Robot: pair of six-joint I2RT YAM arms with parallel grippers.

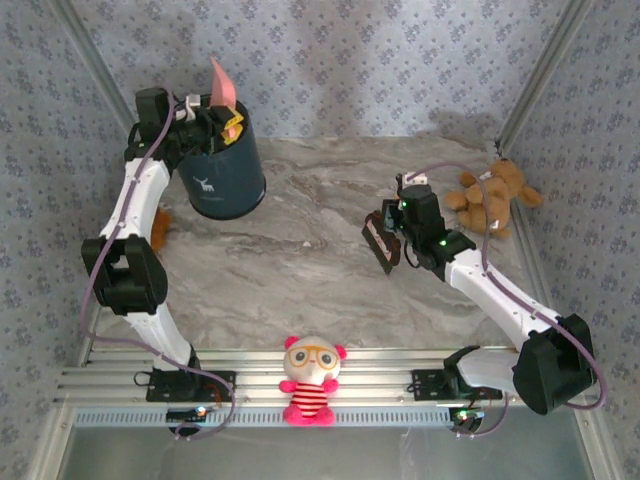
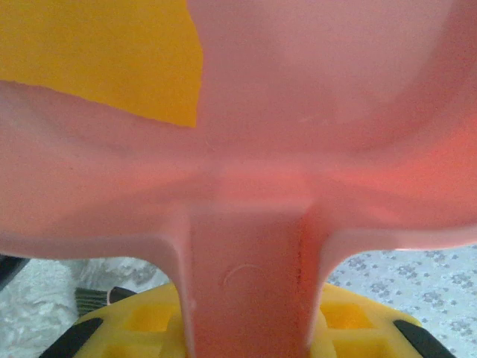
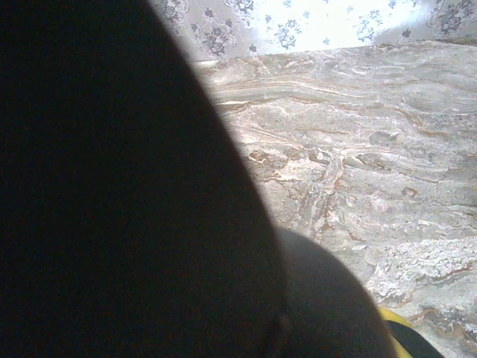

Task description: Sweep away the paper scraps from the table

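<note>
My left gripper (image 1: pixel 213 118) is shut on the handle (image 2: pixel 246 283) of a pink dustpan (image 1: pixel 222 82), held tipped up over a dark blue bin (image 1: pixel 225 175) at the back left. One orange-yellow paper scrap (image 2: pixel 97 52) lies against the dustpan's inner wall (image 2: pixel 320 104). The yellow fingers (image 2: pixel 145 322) flank the handle. My right gripper (image 1: pixel 403 226) hovers over the right half of the marbled table (image 1: pixel 300 255), shut on a dark brush (image 1: pixel 380 240). That brush (image 3: pixel 112 186) blocks most of the right wrist view, with bare table (image 3: pixel 373 149) beyond it.
A brown teddy bear (image 1: pixel 490 195) sits at the right edge of the table. A doll in a red striped top (image 1: pixel 310 382) rests on the aluminium rail in front. A small brown thing (image 1: pixel 160 228) lies behind the left arm. Patterned walls enclose the table.
</note>
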